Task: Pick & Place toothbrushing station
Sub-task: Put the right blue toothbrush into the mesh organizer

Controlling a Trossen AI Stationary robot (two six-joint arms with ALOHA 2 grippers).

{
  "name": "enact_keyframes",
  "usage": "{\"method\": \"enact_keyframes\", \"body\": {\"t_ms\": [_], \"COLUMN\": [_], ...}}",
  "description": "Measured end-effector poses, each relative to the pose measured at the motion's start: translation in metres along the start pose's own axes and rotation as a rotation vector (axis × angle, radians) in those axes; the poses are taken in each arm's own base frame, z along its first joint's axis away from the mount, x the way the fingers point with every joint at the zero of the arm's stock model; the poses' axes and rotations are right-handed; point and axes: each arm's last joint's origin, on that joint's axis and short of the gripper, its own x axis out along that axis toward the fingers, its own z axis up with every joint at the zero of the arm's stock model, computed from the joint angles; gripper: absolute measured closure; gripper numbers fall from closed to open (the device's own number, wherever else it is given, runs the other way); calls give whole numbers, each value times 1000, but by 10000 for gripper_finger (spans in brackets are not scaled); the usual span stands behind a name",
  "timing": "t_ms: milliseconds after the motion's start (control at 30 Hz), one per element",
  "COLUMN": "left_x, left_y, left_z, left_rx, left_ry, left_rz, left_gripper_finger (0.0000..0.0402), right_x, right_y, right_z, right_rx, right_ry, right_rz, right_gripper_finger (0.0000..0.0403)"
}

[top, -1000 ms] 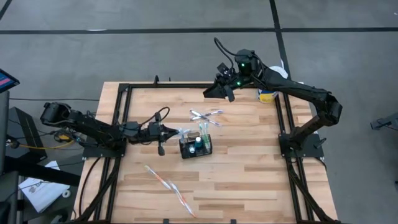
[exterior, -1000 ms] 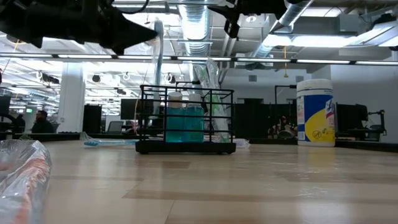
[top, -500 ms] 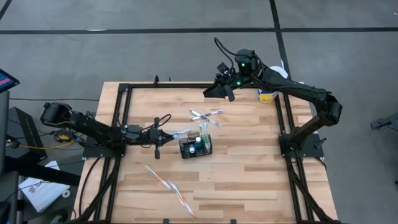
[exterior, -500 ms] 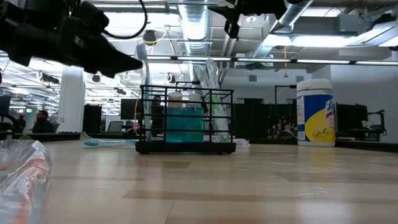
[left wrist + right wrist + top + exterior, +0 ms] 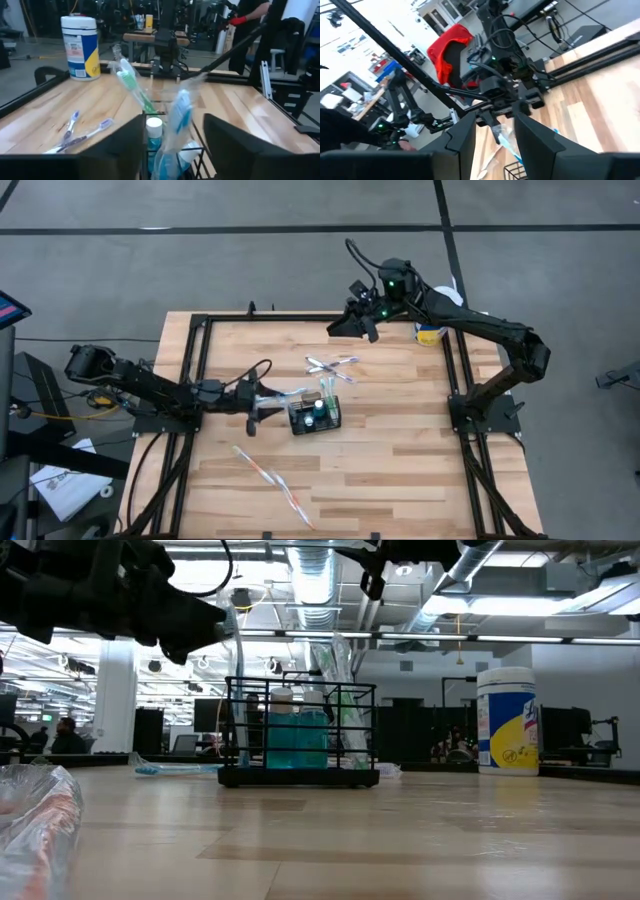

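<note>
Wooden bench carries the toothbrushing station; the left gripper, nearer, has let go of a wrapped toothbrush between its open fingers, long axis upright in the basket. The right gripper waits far off, fingers spread.

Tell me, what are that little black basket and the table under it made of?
The basket looks like thin black metal wire, matte: you see straight through its grid. The table looks like pale wood planks with a smooth, slightly glossy finish; the board seams and grain show.
</note>
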Motion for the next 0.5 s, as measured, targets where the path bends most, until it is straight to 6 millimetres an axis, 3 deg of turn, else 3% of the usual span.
{"method": "enact_keyframes", "body": {"t_ms": [200, 500], "left_x": [0, 1], "left_y": [1, 23], "left_z": [-1, -10], "left_rx": [-28, -28], "left_ry": [3, 90], "left_rz": [42, 261], "left_gripper_finger": [126, 144], "right_x": [0, -4], "right_y": [2, -1], "right_z": [2, 4], "right_rx": [2, 4], "right_ry": [-4, -3], "right_rz": [41, 49], "right_gripper_finger": [276, 276]}}
